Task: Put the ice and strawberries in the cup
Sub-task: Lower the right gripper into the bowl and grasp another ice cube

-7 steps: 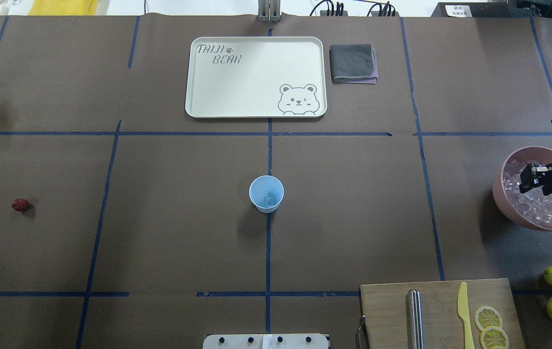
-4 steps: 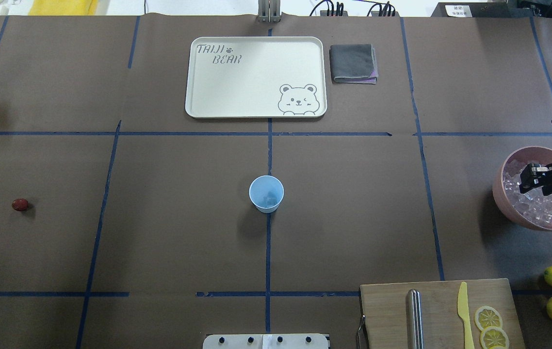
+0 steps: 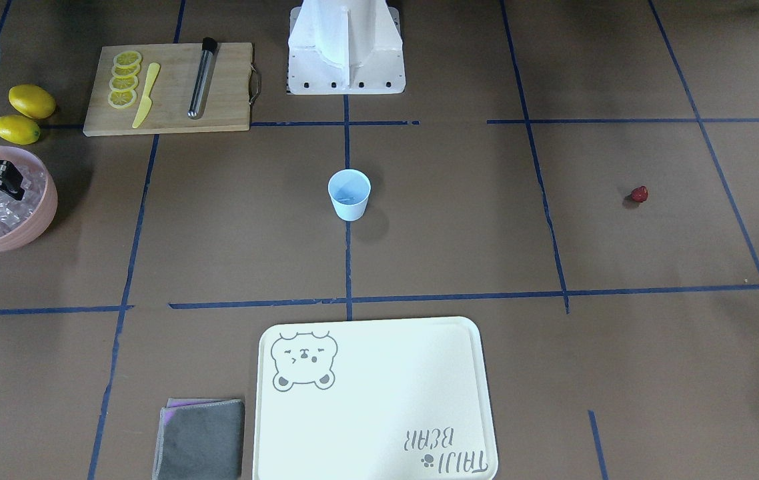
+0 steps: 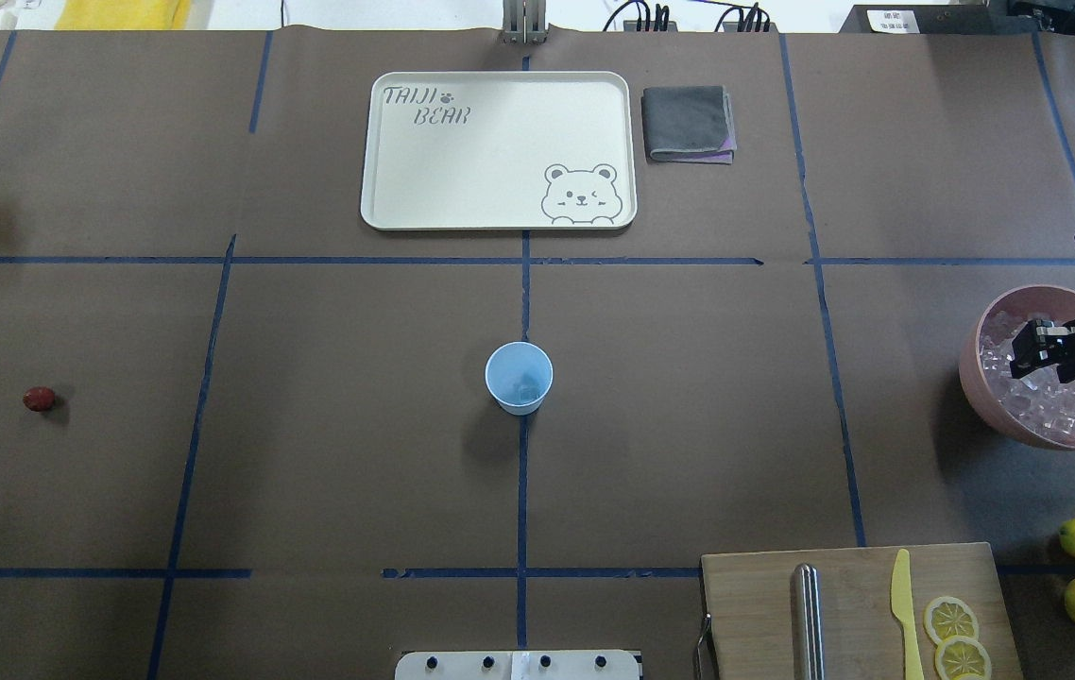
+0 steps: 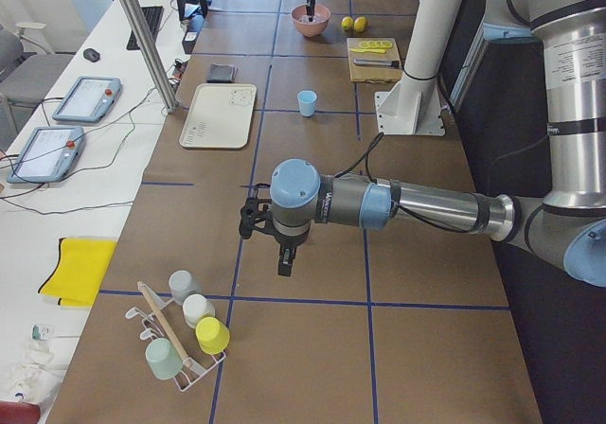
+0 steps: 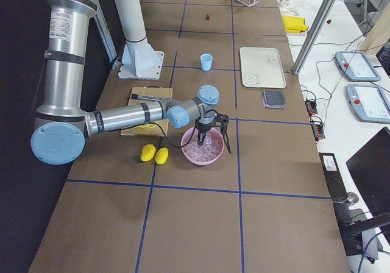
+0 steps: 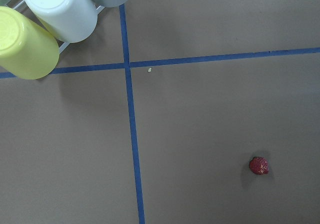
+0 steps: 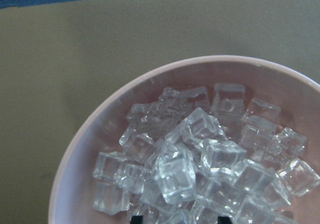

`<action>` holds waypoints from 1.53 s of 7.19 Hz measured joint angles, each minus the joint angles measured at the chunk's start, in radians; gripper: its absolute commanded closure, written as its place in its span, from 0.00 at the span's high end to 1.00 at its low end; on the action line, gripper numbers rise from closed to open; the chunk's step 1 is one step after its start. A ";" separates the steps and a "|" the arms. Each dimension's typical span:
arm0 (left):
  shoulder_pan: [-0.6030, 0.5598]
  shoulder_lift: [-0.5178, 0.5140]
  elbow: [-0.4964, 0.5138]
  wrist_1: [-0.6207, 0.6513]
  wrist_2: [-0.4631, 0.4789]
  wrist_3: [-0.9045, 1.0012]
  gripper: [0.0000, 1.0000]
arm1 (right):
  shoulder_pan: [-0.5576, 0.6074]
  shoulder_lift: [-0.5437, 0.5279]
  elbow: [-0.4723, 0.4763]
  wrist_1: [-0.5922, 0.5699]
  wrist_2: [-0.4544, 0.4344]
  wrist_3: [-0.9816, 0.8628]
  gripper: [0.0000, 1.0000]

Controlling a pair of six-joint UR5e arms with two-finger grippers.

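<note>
Right tool [image 4: 1022, 351], apparently agape, over ice [image 8: 175, 176]

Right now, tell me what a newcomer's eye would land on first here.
The pink bowl heaped with ice at the robot's right end of the table, with the right hand poised over the cubes. Then the light blue cup alone at the table's middle, and one small red strawberry lying far off on the left side.
</note>
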 measured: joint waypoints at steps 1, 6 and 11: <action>0.000 0.001 -0.002 0.001 0.000 0.000 1.00 | 0.000 -0.001 0.001 0.000 0.000 0.000 0.59; 0.000 0.001 -0.002 0.003 0.000 0.000 1.00 | 0.000 -0.006 0.000 -0.001 0.017 0.001 0.37; 0.000 0.001 -0.002 0.003 0.000 0.000 1.00 | 0.002 -0.006 0.005 0.000 0.027 0.003 0.00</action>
